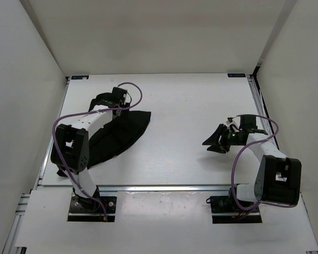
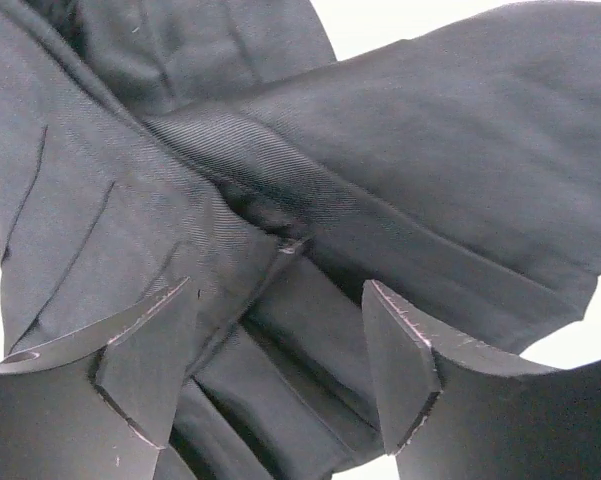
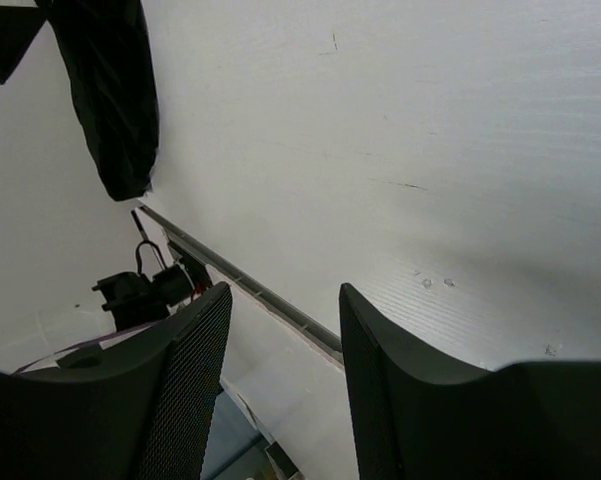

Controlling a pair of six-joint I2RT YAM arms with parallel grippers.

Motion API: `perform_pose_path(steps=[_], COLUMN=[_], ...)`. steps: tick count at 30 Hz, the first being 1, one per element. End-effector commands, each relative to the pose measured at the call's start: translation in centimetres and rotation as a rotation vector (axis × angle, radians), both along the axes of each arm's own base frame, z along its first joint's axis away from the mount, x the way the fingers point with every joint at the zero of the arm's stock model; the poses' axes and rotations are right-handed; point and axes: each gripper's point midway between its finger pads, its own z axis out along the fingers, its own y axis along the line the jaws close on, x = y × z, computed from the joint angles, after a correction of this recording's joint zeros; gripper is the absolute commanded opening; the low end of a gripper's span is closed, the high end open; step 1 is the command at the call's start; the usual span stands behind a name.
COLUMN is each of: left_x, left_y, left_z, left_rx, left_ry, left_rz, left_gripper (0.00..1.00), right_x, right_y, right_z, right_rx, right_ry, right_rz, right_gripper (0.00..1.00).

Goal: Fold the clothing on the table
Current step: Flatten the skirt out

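"Half the tabletop lay bare: its whole right side and the far strip. What occupied the left?"

"The clothing, black and bunched in a crescent, near the left edge. White walls closed three sides."

"The arms?"

"The left arm arched over the clothing, the left jaws spread wide above its folds, gripping nothing. The right arm bent inward, the right jaws parted over bare surface, well apart from the clothing."
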Motion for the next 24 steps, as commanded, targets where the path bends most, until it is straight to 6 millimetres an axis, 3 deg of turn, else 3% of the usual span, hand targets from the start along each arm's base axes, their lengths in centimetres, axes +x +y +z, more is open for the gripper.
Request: perform_pose_path(steps=[1, 5, 7, 8, 9, 10, 13, 15, 16, 17, 18, 20, 22, 23, 24], left_x=[0.3, -0.1, 0.1, 0.3, 0.5, 0.9, 0.7, -1.1, -1.4, -3.5, -5.9, -7.8, -9.8, -9.9, -9.6], left_y=[2.5, 4.0, 4.2, 4.2, 3.5, 1.8, -6.6, -14.5, -16.7, -20.8, -23.8, -27.0, -28.3, -27.7, -27.3], left_z=[-1.3, -4.2, -4.7, -5.0, -5.0, -4.5, -2.2, 0.1, 1.5, 2.5, 3.3, 4.6, 6.2, 5.9, 7.5], left_rx=[0.061, 0.079, 0.079, 0.076, 0.061, -0.002, -0.209, -0.254, -0.242, -0.256, -0.262, -0.278, -0.344, -0.369, -0.446], left_ry=[-0.018, 0.051, 0.063, 0.074, 0.083, 0.106, 0.111, 0.090, 0.072, 0.081, 0.095, 0.083, 0.101, 0.117, 0.096], left_rz=[0.072, 0.131, 0.147, 0.149, 0.138, 0.117, -0.119, -0.354, -0.435, -0.577, -0.676, -0.768, -0.828, -0.804, -0.784], left_gripper=[0.74, 0.70, 0.61, 0.49, 0.16, 0.00, 0.00, 0.00, 0.00, 0.00, 0.00, 0.00, 0.00, 0.00, 0.01], right_x=[-0.1, -0.3, -0.4, -0.3, -0.5, -0.4, -0.5, -0.4, -0.4, -0.4, -0.4, -0.3, -0.5, -0.4, -0.5], right_y=[0.0, 0.1, 0.3, 0.1, 0.0, -0.3, -0.5, -0.6, -0.5, -0.4, -0.4, -0.3, -0.3, -0.4, -0.6], right_z=[0.5, 0.5, 0.6, 0.7, 0.6, 0.8, 0.7, 0.6, 0.6, 0.5, 0.6, 0.6, 0.5, 0.5, 0.6], right_rx=[0.005, -0.016, -0.019, -0.019, -0.019, -0.016, -0.011, -0.012, -0.007, -0.001, -0.007, 0.000, 0.006, 0.005, 0.013], right_ry=[-0.022, -0.005, -0.011, -0.011, -0.009, -0.016, -0.024, -0.020, -0.022, -0.014, -0.018, -0.021, -0.013, -0.022, -0.023], right_rz=[0.008, 0.021, 0.034, 0.022, 0.022, 0.009, -0.002, -0.008, -0.004, -0.001, 0.001, 0.001, 0.003, -0.003, -0.011], right_gripper=[0.53, 0.53, 0.54, 0.53, 0.53, 0.53, 0.53, 0.53, 0.53, 0.54, 0.53, 0.53, 0.54, 0.53, 0.53])
